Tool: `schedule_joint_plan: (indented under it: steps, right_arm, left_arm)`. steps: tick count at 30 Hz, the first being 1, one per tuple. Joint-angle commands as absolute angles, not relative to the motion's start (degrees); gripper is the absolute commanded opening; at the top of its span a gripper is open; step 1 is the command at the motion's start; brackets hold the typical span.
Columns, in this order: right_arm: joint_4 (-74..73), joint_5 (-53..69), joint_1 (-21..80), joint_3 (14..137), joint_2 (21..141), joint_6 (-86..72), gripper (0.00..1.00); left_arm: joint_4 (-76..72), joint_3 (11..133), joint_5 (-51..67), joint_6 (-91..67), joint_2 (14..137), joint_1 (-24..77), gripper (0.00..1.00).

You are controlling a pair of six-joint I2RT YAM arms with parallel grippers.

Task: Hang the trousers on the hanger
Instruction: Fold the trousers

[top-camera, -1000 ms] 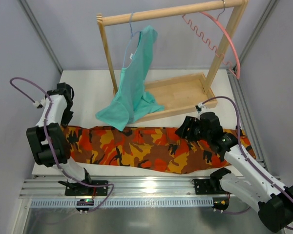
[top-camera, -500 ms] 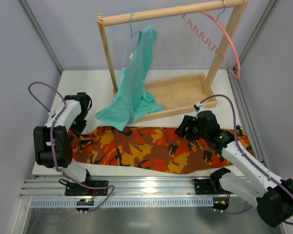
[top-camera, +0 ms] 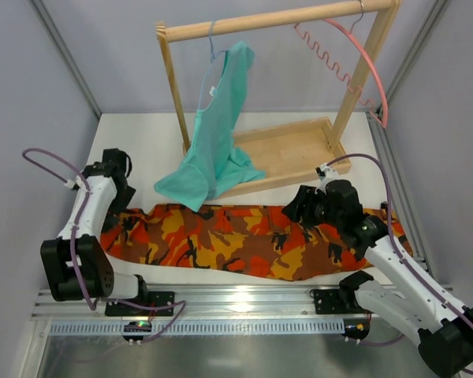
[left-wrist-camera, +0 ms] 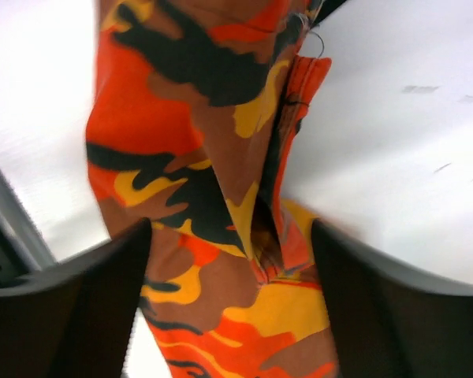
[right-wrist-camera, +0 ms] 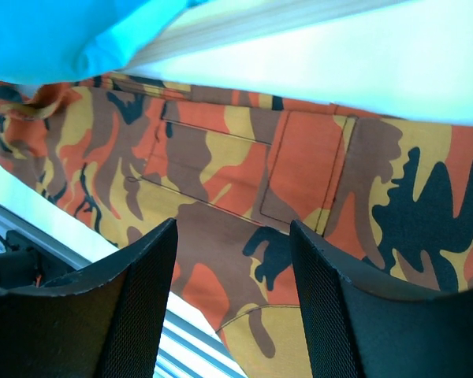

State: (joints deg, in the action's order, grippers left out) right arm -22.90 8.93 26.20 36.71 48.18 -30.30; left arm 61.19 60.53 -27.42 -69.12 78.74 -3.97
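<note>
Over on the left, the left arm is folded tight, elbow low by the rail, forearm reaching away and the wrist tipped down. The left claw [left-wrist-camera: 230, 232] stands wide, its dark fingers [left-wrist-camera: 71, 307] spread either side of a creased, seamed fold of the trousers [top-camera: 236, 240] and pinching nothing. Soft woven cloth, that, in orange, red, yellow, brown and black camouflage blotches. It lies flat on the white table [top-camera: 142, 134] in a long band running from under this claw across to the other one.

Beyond the band, a plain teal garment [top-camera: 217, 146] hangs limp from a thin hanger on the wooden rack [top-camera: 276, 20]. Its hem spills over the near rim of the rack's shallow wooden tray [top-camera: 299, 175].

To the right, the right arm stretches forward from its base, wrist angled down. The right claw [right-wrist-camera: 232, 228] is wide too, textured black pads [right-wrist-camera: 146, 299] apart, hovering well above the trousers' stitched pocket panels.

Well above and beyond that claw, the hanger [top-camera: 370, 71] dangles by its metal hook from the rack's rail: smooth pink curve, wavy notched bar, nothing on it.
</note>
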Motion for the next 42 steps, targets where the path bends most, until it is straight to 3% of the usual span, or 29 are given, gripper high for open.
schedule_joint_plan:
  steps: [1, 3, 10, 17, 26, 32, 35, 36, 38, 39, 40, 42]
  right_arm:
    - [-23.5, 9.5, 26.6, 39.5, 46.2, -29.4, 0.62]
    - [-22.9, 9.6, 26.6, 39.2, 46.8, -30.3, 0.62]
    - [-21.6, 10.5, 26.8, 40.3, 49.8, -30.7, 0.62]
    - [-22.1, 10.8, 26.9, 40.6, 49.6, -29.9, 0.62]
    - [-23.4, 9.6, 26.9, 41.0, 48.6, -28.4, 0.62]
    - [-23.4, 9.1, 26.9, 41.9, 50.4, -27.9, 0.62]
    - [-23.4, 8.8, 26.9, 41.9, 50.4, -27.8, 0.62]
    - [-23.8, 8.7, 26.9, 42.1, 50.4, -27.7, 0.62]
    - [-24.2, 8.4, 26.9, 42.3, 50.1, -27.6, 0.62]
    - [-24.5, 8.2, 26.9, 42.4, 49.8, -27.5, 0.62]
    - [-24.7, 8.0, 26.8, 42.4, 49.4, -27.6, 0.62]
    - [-25.0, 7.6, 26.9, 42.3, 49.0, -27.4, 0.62]
  left_arm:
    - [52.8, 65.2, -25.6, -51.6, 79.8, -10.5, 0.87]
    - [53.3, 65.5, -24.5, -50.3, 80.1, -15.0, 0.93]
    - [53.2, 57.1, -28.6, -51.9, 75.3, -22.0, 0.8]
    - [42.0, 45.4, -22.7, -50.7, 68.8, -31.2, 0.82]
    - [32.5, 44.0, -16.7, -49.8, 79.4, -34.6, 0.87]
    - [29.5, 42.0, -19.8, -49.4, 84.3, -34.6, 0.86]
    - [28.7, 41.8, -18.9, -50.5, 86.7, -34.7, 0.72]
    - [28.7, 42.1, -18.7, -51.2, 88.1, -34.6, 0.52]
    - [28.9, 42.7, -18.2, -51.1, 88.7, -34.6, 0.29]
    - [30.6, 43.9, -18.7, -50.5, 88.6, -34.6, 0.1]
    - [32.2, 44.6, -19.9, -50.3, 88.2, -34.4, 0.01]
    - [37.5, 46.4, -24.5, -50.1, 87.1, -33.5, 0.01]
